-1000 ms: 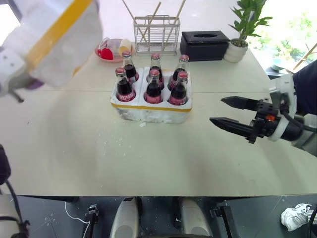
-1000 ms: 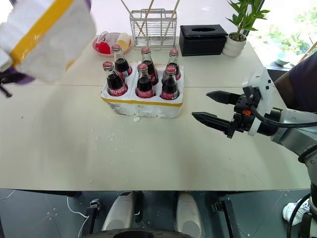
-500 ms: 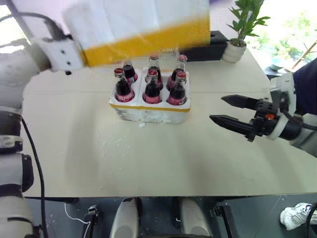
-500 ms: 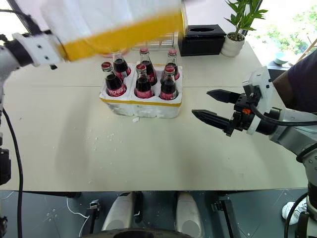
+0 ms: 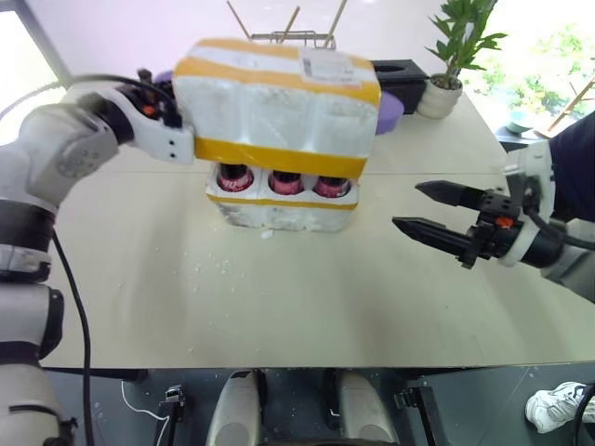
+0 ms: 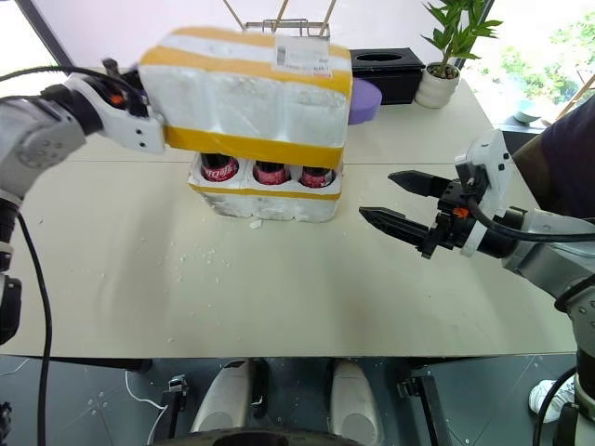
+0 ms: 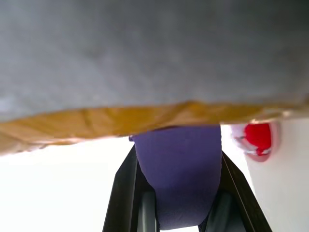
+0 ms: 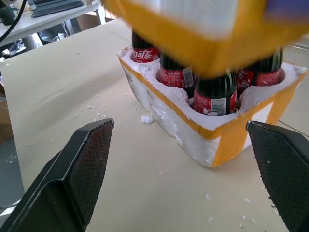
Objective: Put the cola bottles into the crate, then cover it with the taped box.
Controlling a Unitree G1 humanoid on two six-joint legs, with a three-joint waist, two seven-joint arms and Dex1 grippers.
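The taped box (image 5: 279,107) has swung in from approx 10 o'clock of the tabletop (image 5: 279,297) and now hangs level right over the crate (image 5: 284,206), which sits at approx 12 o'clock from the tabletop centre. A sec ago the box was tilted and well off to the side; half a sec ago it was mid-swing above the bottle caps. Now its lower rim hides the necks and caps of the cola bottles (image 5: 285,182); only the red-label bands of the front three show between box and crate.

Left tool (image 5: 172,116) is clenched on a purple piece at the box's 9 o'clock side; the left wrist view shows that purple strap (image 7: 178,174) between its two fingers (image 7: 123,193), with yellow tape (image 7: 96,121) just above. Right tool (image 5: 437,218) is released, jaws spread wide, and has stayed parked at approx 3 o'clock of the crate, well apart from it.

Meaning, imo: bottles all seated, so part one looks done; cover step is in the lowering phase. Box isn't down on the crate yet, a gap remains. Needs straight descent w/o snagging caps.

Writing: white shipping label (image 5: 325,67) on box top, text too small to read. Bottle labels carry white Chinese script, legible in the right wrist view as 可口可乐 style lettering (image 8: 143,55); rest blurred.
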